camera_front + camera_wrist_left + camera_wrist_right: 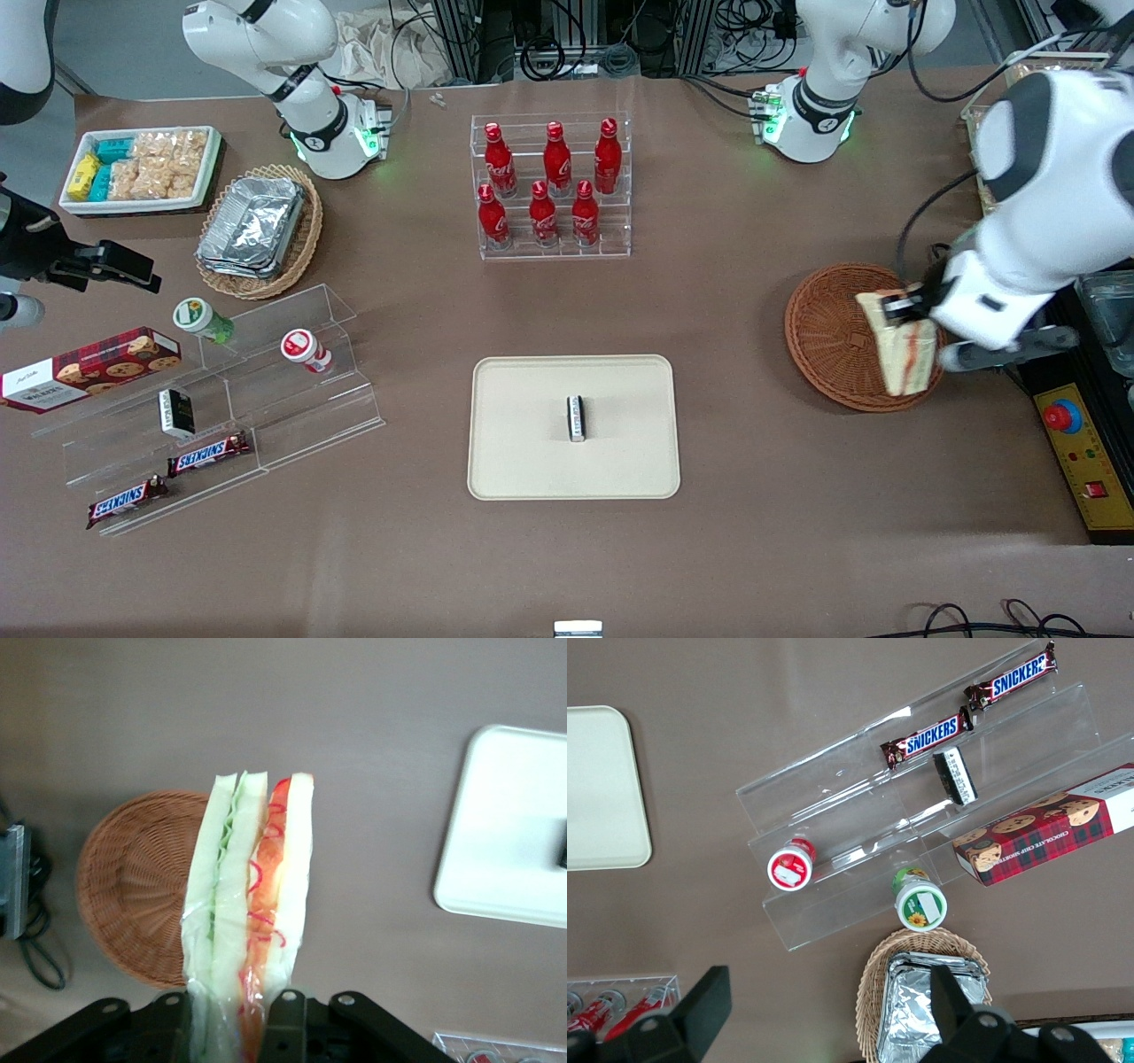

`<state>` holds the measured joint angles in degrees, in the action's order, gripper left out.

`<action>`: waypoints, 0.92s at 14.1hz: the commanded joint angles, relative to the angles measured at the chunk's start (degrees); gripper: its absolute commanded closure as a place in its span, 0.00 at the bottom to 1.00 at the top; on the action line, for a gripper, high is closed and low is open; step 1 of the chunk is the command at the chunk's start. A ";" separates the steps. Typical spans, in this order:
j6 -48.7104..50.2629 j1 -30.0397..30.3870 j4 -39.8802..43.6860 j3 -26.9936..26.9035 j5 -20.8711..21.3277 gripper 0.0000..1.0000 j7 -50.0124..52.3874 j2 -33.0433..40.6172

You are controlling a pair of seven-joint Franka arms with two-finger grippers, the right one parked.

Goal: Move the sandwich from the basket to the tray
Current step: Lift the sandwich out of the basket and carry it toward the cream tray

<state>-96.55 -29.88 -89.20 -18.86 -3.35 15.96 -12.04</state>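
Sandwich (252,904) is clamped in the gripper (237,1014), lifted above the basket (828,341), which holds nothing else. One small dark packet (576,417) lies mid-tray (532,461).

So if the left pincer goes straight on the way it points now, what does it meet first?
The pincer is shut on the sandwich and points down. The sandwich tip would probably meet first the bare table just beside the basket, though depth is hard to judge.
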 commanded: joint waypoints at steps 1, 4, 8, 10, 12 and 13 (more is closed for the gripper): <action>2.07 0.00 9.12 7.15 -1.30 1.00 2.73 -10.00; -5.73 -0.09 14.56 13.56 -3.86 1.00 10.83 -20.09; -16.98 -2.45 20.20 17.55 -3.51 1.00 11.11 -32.76; -20.51 -3.16 20.21 17.55 -2.20 1.00 10.33 -35.76; -22.62 -3.16 20.21 17.63 0.61 1.00 10.06 -37.87; -23.33 -3.16 19.86 17.55 0.71 1.00 9.71 -38.32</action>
<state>-119.61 -33.21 -71.75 -1.22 -4.14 26.21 -48.76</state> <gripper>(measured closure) 0.802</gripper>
